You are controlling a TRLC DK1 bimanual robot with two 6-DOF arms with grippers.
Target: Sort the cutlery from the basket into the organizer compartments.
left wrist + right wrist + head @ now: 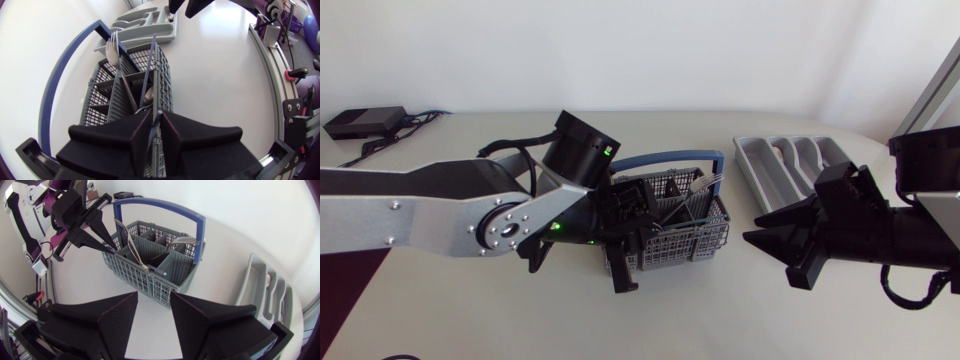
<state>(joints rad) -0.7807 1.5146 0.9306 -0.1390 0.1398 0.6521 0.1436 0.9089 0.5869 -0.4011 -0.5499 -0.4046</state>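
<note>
Clamping a slender utensil [153, 55], possibly a knife, in the left gripper [156, 117], fingers nearly closed, at the grey basket [695, 245] end. Holding the right gripper [775, 245] wide and empty above the table [720, 310], between basket and organizer [760, 185]. Fork [112, 45] upright in basket.

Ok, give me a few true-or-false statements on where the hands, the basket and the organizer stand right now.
1. The basket has a blue handle. True.
2. The right hand grips a fork. False: it is open and empty, apart from the basket.
3. A fork stands tines-up in the basket. True.
4. The left hand hovers over the organizer. False: it is at the basket, shut on a thin utensil.
5. The basket sits inside the organizer. False: they stand apart on the table.
</note>
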